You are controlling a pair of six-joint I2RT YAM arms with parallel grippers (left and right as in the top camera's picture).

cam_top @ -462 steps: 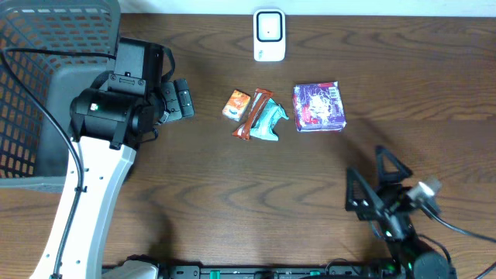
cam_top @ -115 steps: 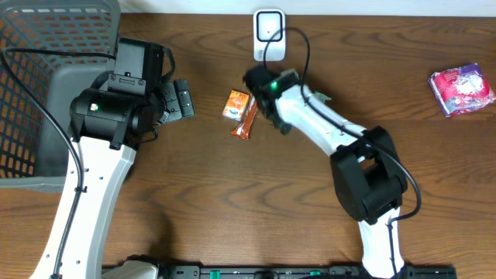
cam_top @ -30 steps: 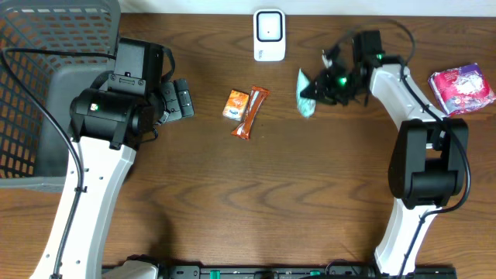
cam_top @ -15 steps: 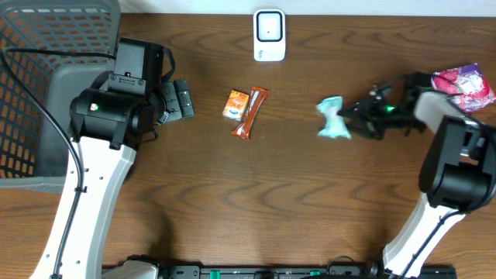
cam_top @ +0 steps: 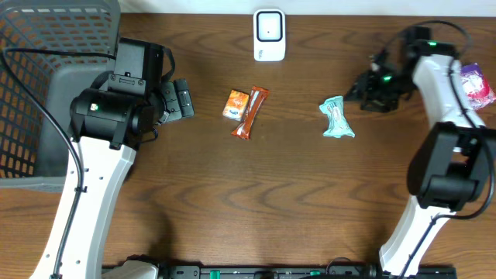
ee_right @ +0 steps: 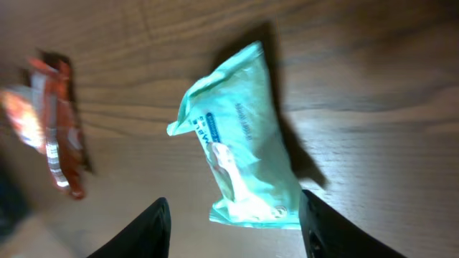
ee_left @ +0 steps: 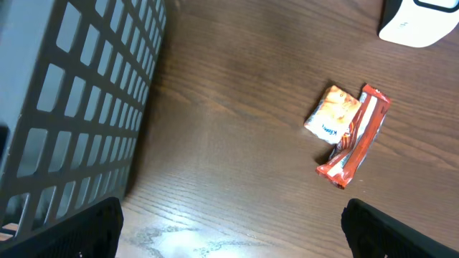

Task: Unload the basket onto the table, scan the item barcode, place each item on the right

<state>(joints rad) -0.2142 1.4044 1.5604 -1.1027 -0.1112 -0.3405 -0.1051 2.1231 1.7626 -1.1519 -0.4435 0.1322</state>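
overhead | teal packet (cam_top: 337,118) flat | long axis near-far, slightly tilted

Item: mint-green crinkled plastic packet (cam_top: 337,118) with blue print on its face
Pose: lying flat and loose on the brown wooden counter (cam_top: 310,194), one end flared
Place: right of centre, well apart from the white boxy barcode scanner (cam_top: 269,35) at the far edge

1. Left arm (cam_top: 93,178): white links rising from the near edge, dark wrist housing pointed rightward.
2. Left end effector (cam_top: 182,101): jaws spread wide, empty.
3. Right arm (cam_top: 434,85): extended to the far right side, elbow folded, wrist turned leftward.
4. Right end effector (cam_top: 370,84): fingers (ee_right: 147,229) parted, gripping nothing.
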